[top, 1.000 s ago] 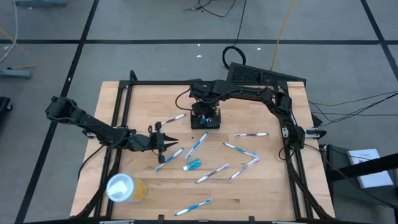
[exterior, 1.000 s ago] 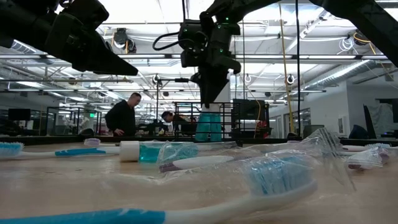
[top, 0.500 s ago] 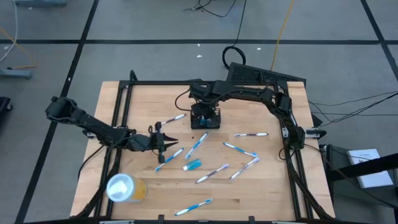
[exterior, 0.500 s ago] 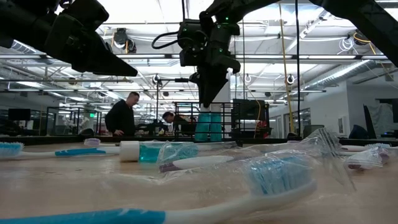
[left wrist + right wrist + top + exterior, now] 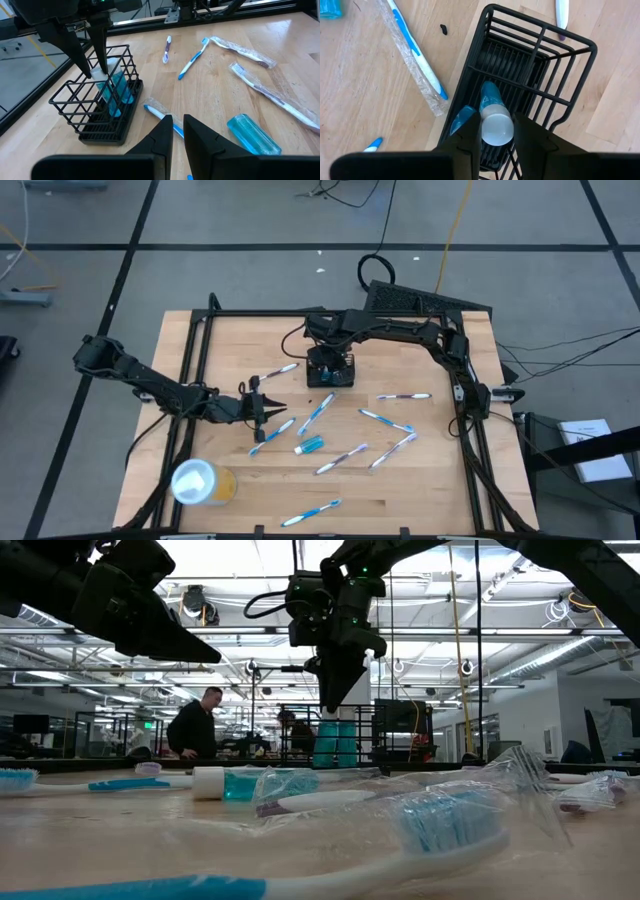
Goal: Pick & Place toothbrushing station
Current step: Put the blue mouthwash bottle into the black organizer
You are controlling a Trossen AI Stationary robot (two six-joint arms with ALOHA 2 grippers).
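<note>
The black wire-mesh holder stands on its base at the far middle of the table; it also shows in the left wrist view and the right wrist view. A blue tube with a white cap stands in one compartment, with a second blue tube beside it. My right gripper is right above the holder, shut on the capped tube. My left gripper hovers slightly open and empty to the holder's near left, above the loose toothbrushes. My right gripper pinches the tube's white cap between its two fingers, one on each side. The fingers come from above, pointing down. The tube stands upright with its blue body inside the holder's compartment.
Several toothbrushes, some in clear wrappers, lie across the table's middle and near part. Another blue tube lies among them. A yellow cup with a white lid stands at the near left. A black frame borders the table.
</note>
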